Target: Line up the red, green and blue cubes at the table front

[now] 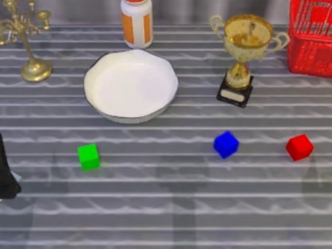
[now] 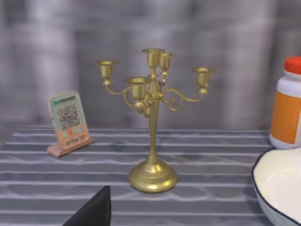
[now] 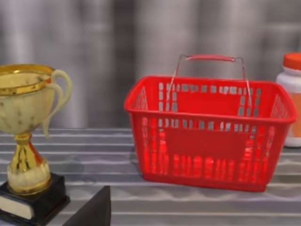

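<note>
Across surface (image 1: 166,207) front: green cube (image 1: 88,156) left, blue cube (image 1: 226,143) right of centre, red cube (image 1: 299,147) far right, well apart. Left arm parked at left edge; jaws' state indiscernible.

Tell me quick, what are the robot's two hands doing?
Left gripper: parked at the table's left edge, holding nothing; open or closed cannot be told.
Right gripper: not in the top view; cannot be told.

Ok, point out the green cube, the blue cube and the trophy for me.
green cube (image 1: 88,156): top view, middle of its top face.
blue cube (image 1: 225,143): top view, middle of its top face.
trophy (image 1: 239,75): top view, on the gold stem above its black base.
</note>
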You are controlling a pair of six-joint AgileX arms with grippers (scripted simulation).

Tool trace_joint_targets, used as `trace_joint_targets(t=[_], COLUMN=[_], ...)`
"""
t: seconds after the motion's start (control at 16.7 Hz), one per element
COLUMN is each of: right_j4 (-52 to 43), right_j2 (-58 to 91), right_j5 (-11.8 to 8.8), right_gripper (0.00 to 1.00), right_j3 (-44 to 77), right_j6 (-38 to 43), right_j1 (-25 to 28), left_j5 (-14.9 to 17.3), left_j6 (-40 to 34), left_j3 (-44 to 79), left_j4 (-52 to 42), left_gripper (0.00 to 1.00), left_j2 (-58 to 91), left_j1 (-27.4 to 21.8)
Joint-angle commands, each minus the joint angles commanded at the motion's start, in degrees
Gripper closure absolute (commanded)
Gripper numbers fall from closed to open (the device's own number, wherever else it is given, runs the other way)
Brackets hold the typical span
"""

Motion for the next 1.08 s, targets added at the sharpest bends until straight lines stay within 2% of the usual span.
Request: trace_joint_targets(t=[0.24, 0.48, 0.66, 1.08], right_j4=[-1.2, -7.8, -15.5, -37.5], right_j2=[1.8, 12.6, 27.1, 71.7], right_j5=[-0.1, -0.1, -0.1, 0.3], right_gripper=[0.0, 0.0, 0.0, 0.0], right_j3=[1.7, 11.6, 22.6, 51.4], right_j6=[-0.1, -1.0, -2.0, -5.2], right_j1=[0.3, 1.6, 3.0, 6.9], left_j5=[0.0, 0.0, 0.0, 0.0], left_j6=[0.0, 0.0, 0.0, 0.0], left_j3=[0.0, 0.0, 0.0, 0.0], left_j4=[0.0, 0.0, 0.0, 0.0], left_gripper=[0.0, 0.0, 0.0, 0.0], left_j2=[0.0, 0.0, 0.0, 0.0], left_j1=[0.0, 0.0, 0.0, 0.0])
